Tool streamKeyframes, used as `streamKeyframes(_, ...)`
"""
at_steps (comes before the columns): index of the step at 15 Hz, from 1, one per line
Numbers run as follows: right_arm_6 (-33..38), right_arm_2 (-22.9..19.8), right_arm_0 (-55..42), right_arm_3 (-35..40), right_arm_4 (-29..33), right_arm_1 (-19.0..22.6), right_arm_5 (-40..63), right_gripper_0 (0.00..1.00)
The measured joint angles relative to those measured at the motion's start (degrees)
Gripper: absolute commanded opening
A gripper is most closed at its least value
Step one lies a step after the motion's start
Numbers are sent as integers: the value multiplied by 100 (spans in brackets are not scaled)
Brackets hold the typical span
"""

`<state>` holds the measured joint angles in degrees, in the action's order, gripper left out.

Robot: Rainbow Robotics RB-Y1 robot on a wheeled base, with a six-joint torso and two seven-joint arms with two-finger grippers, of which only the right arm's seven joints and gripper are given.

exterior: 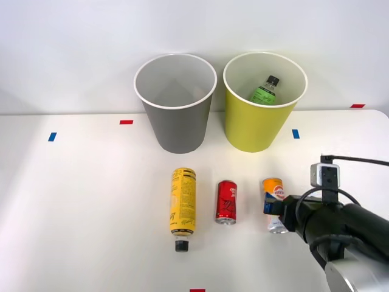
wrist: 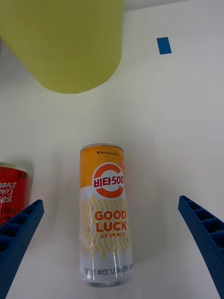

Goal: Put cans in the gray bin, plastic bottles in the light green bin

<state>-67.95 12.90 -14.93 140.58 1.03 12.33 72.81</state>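
Lying flat on the table, left to right: yellow bottle (exterior: pixel 182 208), red can (exterior: pixel 227 202), orange-topped can (wrist: pixel 105 215). Right gripper (wrist: pixel 112 238) spread wide straddles the orange-topped can, fingers flanking its long axis, which points toward the light green bin (exterior: pixel 258 125).

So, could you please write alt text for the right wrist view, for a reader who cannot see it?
An orange-topped white can lies on the white table between the open right gripper's blue ribbed fingers, not yet gripped. A red can lies beside it, and the light green bin stands beyond.
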Motion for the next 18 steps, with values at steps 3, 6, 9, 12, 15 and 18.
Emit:
streamKeyframes(3, 446, -11, 756, -268, 35, 45, 964, 100)
streamKeyframes(6, 611, 6, 1178, -840, 21, 64, 1009, 100)
streamKeyframes(9, 918, 9, 1479, -1133, -3, 109, 1310, 100)
streamKeyframes(12, 998, 20, 1808, -1482, -5, 40, 1611, 100)
streamKeyframes(15, 1050, 27, 2110, -1959, 0, -80, 1618, 100)
streamKeyframes(18, 1064, 27, 2326, -2325, 106, -198, 1620, 100)
